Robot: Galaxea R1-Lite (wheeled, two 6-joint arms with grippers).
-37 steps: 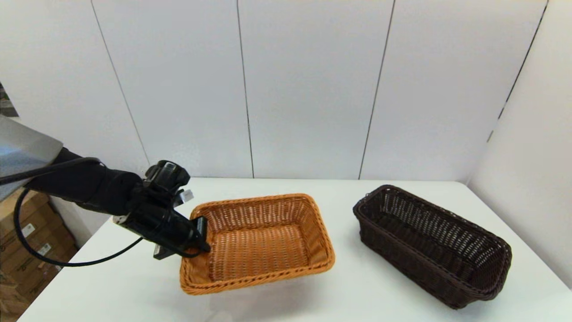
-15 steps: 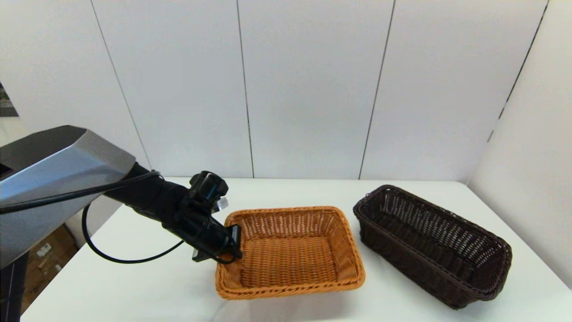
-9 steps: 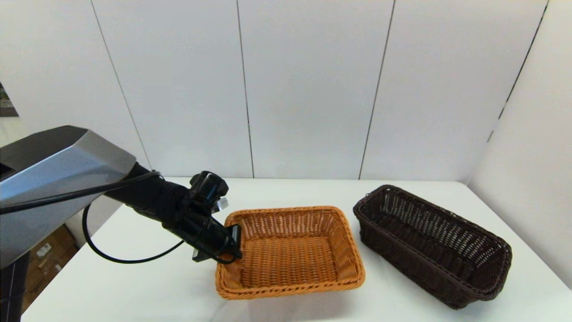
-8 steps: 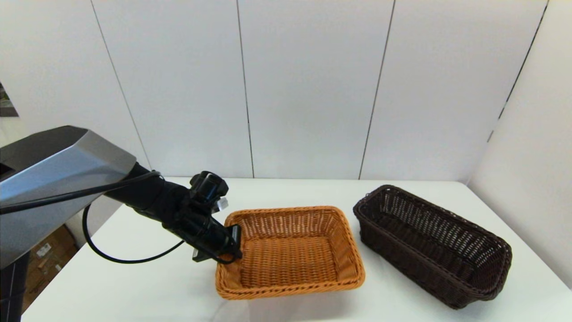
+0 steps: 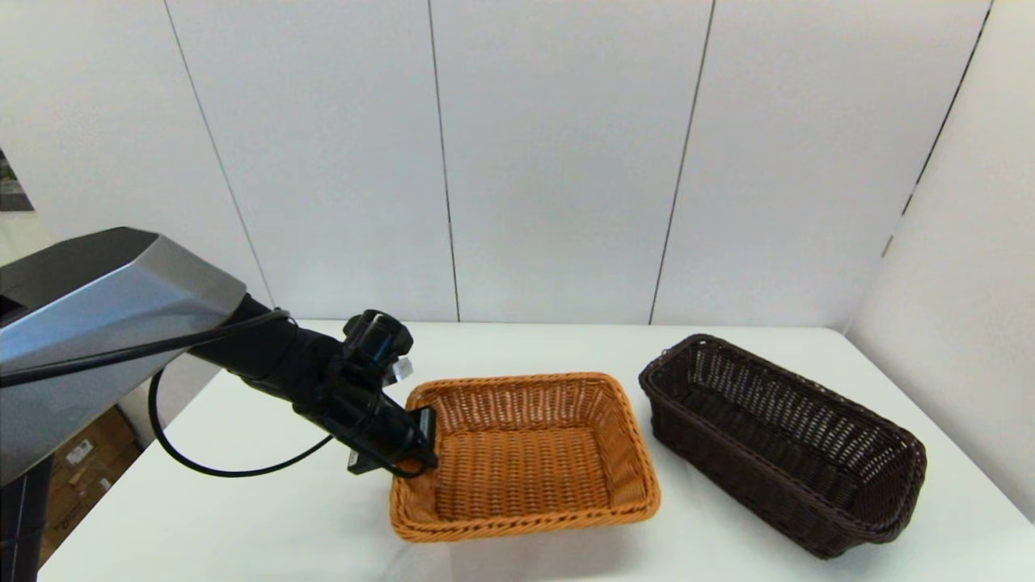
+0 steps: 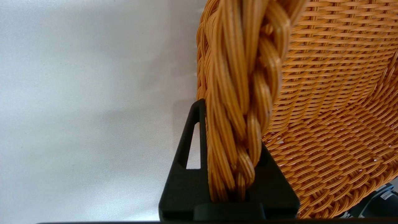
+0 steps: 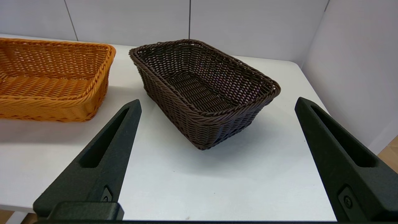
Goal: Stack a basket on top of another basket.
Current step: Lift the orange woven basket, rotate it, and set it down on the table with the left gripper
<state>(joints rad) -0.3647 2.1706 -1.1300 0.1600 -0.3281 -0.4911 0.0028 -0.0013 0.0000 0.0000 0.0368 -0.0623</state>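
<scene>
The orange-tan shallow basket (image 5: pixel 525 457) rests flat on the white table (image 5: pixel 242 517), centre-left. My left gripper (image 5: pixel 416 449) is shut on the braided rim (image 6: pixel 242 102) of its left short side, one finger (image 6: pixel 189 146) outside the wall and the other inside. The dark brown deeper basket (image 5: pixel 780 440) stands to the right, a small gap between the two. In the right wrist view both the dark basket (image 7: pixel 205 90) and the orange one (image 7: pixel 53 81) show. My right gripper (image 7: pixel 217 124) is open, back off the table's near edge, out of the head view.
White wall panels close the table's back and right side. A black cable (image 5: pixel 218 465) loops under my left arm. Cardboard boxes (image 5: pixel 81 461) stand on the floor past the table's left edge.
Since 2.5 s ago my left gripper has carried the orange basket to the right and set it down flat beside the dark basket. Over the last second nothing has moved.
</scene>
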